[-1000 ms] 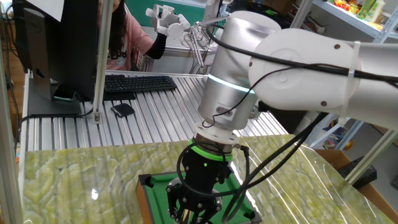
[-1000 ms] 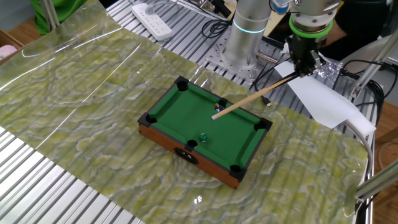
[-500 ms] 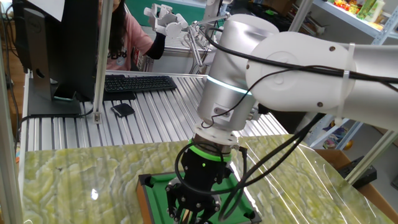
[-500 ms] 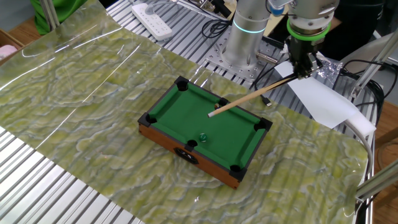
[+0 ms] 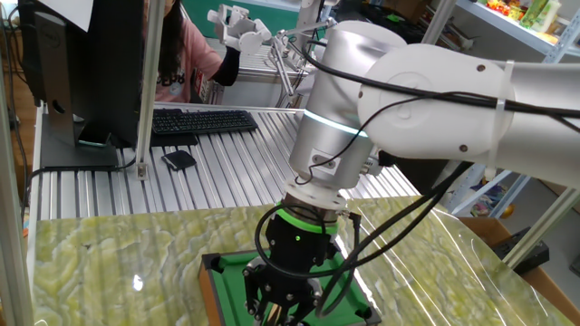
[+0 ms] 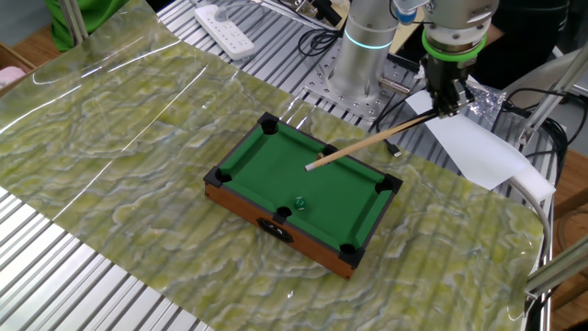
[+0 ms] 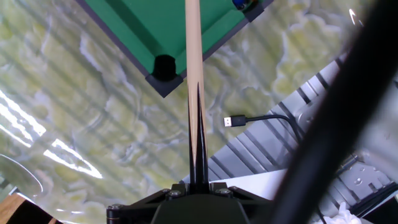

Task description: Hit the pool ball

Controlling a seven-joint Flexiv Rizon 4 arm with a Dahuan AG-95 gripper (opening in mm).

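A mini green pool table (image 6: 213, 176) lies on the marbled mat. My gripper (image 6: 447, 107) hangs beyond its far right corner, shut on the butt of a thin wooden cue stick (image 6: 372, 141). The cue slants down over the far rail, and its tip (image 6: 309, 168) rests over the middle of the felt. In the hand view the cue (image 7: 194, 37) runs straight up from my gripper (image 7: 198, 93). The pool ball (image 7: 240, 3), small and dark blue, sits by the side pocket just right of the shaft. One fixed view shows only the arm and my gripper (image 5: 281, 310) above the table.
A tiny teal ball (image 6: 299, 199) lies on the felt near the front side pocket. A USB cable (image 7: 249, 119) and white paper (image 6: 478, 152) lie on the ribbed metal behind the table. A power strip (image 6: 223, 28) is at the back, and a keyboard (image 5: 199, 121) and a person are beyond.
The cue tip has slid a little farther across the felt towards the back left, passing beside the ball near the side pocket. The gripper shifted slightly with it.
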